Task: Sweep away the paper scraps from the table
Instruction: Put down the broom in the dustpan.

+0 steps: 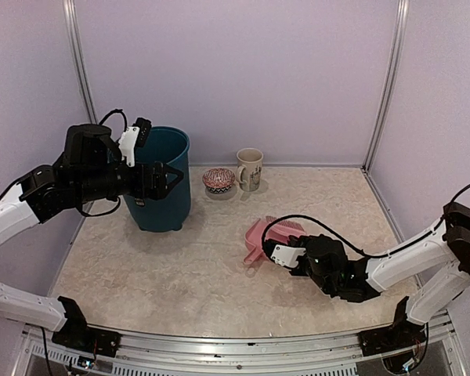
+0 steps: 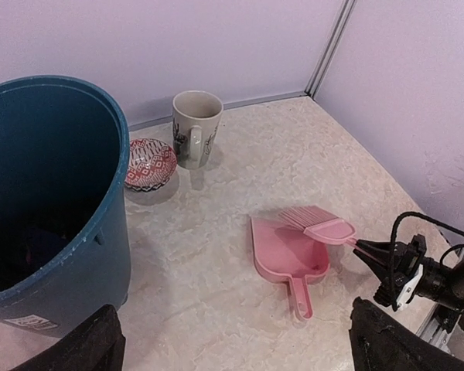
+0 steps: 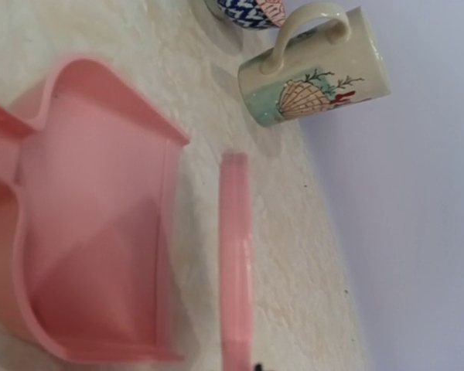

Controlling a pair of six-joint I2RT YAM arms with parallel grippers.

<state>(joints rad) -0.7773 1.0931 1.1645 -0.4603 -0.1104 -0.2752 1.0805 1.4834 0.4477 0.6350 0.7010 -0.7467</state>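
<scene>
- The table [image 1: 180, 274] is a wide beige, stone-patterned surface with a metal rail along its near edge. Pale walls stand on three sides of it.
- The bin [image 1: 161, 205] is a tall dark teal tub standing upright at the back left of the table.
- The left gripper [image 1: 171, 175] hangs level with the bin's rim on the side facing the room. Its jaws are spread wide, with nothing between them.
- The right gripper [image 2: 369, 249] sits low over the table at the right, its tip at the end of the brush handle. The jaws pinch the handle.
- The dustpan [image 1: 257, 235] is pink and lies flat near the middle of the table, handle towards the near edge.
- The brush [image 2: 317, 222] is also pink and is held up over the dustpan's far right corner, bristles pointing away from the right gripper.
- The mug [image 1: 251, 168] is cream with a printed motif and stands upright near the back wall.
- The bowl [image 1: 218, 179] is small with a red pattern. It sits just beside the mug, between it and the bin.
- The paper scraps [image 2: 32, 253] may be the dim navy and reddish patches deep inside the bin, but it is too dark there to be sure.
</scene>
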